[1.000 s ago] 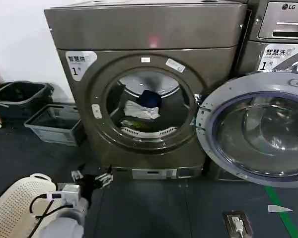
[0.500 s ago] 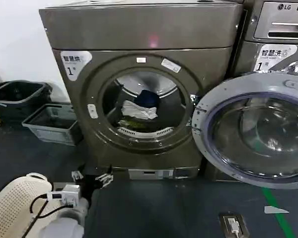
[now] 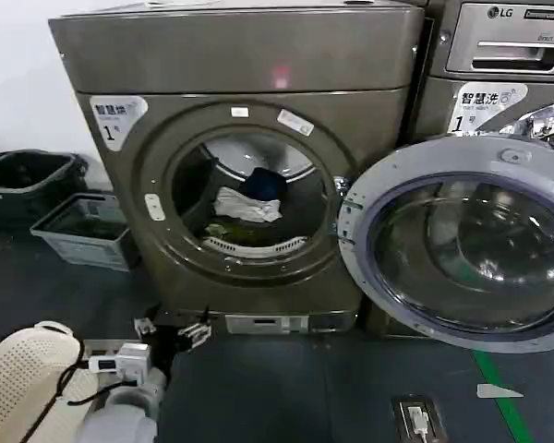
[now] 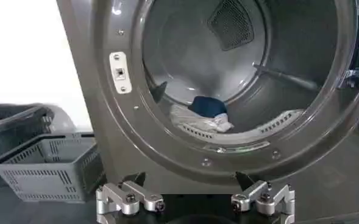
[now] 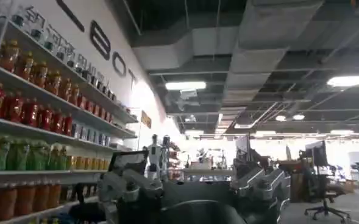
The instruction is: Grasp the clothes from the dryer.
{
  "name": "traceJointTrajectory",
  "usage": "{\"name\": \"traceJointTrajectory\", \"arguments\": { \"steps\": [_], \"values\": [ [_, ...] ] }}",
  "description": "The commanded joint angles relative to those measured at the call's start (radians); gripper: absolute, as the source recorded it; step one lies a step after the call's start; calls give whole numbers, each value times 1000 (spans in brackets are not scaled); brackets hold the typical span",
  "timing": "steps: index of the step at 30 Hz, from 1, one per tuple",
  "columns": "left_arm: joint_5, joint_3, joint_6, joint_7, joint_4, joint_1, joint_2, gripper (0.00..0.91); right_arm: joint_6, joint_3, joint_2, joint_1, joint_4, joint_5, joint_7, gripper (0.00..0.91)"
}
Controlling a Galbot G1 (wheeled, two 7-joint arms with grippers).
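Dryer (image 3: pixel 249 185): bronze-grey machine seen at the far side of the scene, its round door (image 3: pixel 462 249) swung fully open to the right, so the drum is reachable.
Clothes (image 3: pixel 247 205): found inside the drum, low and toward the far wall; a white piece lies in front, a dark blue piece (image 3: pixel 263 183) rests just behind and above it, and a yellow-green piece (image 3: pixel 223 233) lies lower, near the lip. In the left wrist view the white and blue pieces (image 4: pixel 205 115) are seen touching.
Left gripper (image 3: pixel 171 334): held low and near, in front of the machine's base and left of the porthole's centre; its fingers (image 4: pixel 130 198) are spread wide with nothing between them, well apart from the clothes.
Right gripper (image 5: pixel 194 189): kept away from the work, pointed at a room with shelves; its fingers are spread and nothing is held.
Step in hand: judged to be the approach, with no reach into the drum begun.
Next move: a lift of the left gripper to porthole height is called for, then travel inward over the lip and down onto the white piece before closing.
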Motion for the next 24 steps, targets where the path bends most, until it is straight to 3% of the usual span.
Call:
{"name": "traceJointTrajectory", "arguments": {
  "steps": [1,24],
  "values": [
    [-1,0,49,0,0,0,0,907,1,0,1,-1,1,2,2,907],
    [1,1,49,1,-2,1,-1,907,26,-1,9,-4,-7,-2,12,907]
  ]
}}
